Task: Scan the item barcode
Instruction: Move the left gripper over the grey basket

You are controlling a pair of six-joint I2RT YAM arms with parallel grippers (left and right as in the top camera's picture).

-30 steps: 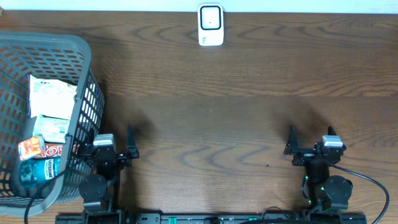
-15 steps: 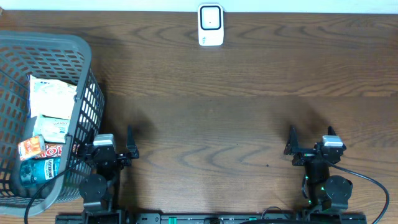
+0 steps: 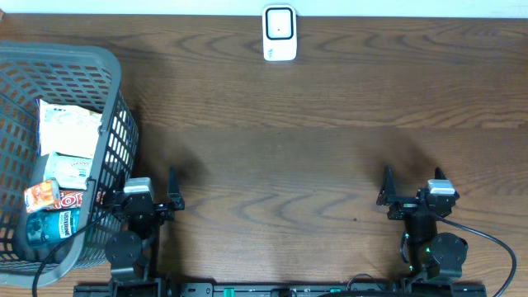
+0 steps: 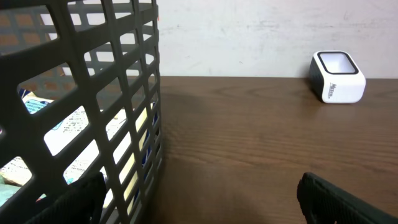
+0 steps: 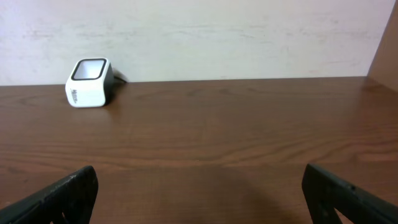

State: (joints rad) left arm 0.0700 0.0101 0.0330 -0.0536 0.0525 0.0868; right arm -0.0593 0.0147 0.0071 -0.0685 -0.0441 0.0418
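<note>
**Overhead:** Nothing is picked up yet, so I judge the task is at its very start. My left gripper sits at the near edge of the table, jaws wide and empty, close beside the grey basket. My right gripper waits well apart on the other side, also wide and empty. The goods to scan all lie inside the basket: white packets, an orange pack and a blue-labelled item. The scanner stands at the far edge, near the middle. I judge the next move calls for my left arm to rise over the basket's wall, settle on one item and lift it clear.

**Left wrist:** The basket's lattice wall fills the left half, with packets showing through the gaps. That wall stands in my way, so reaching in sideways will not work. The scanner sits far off to the right, its pale window tilted upward. My fingertips spread to the lower corners.

**Right wrist:** Bare wood runs to the scanner at far left, with nothing between. My fingertips here also stand wide apart, holding nothing.
</note>
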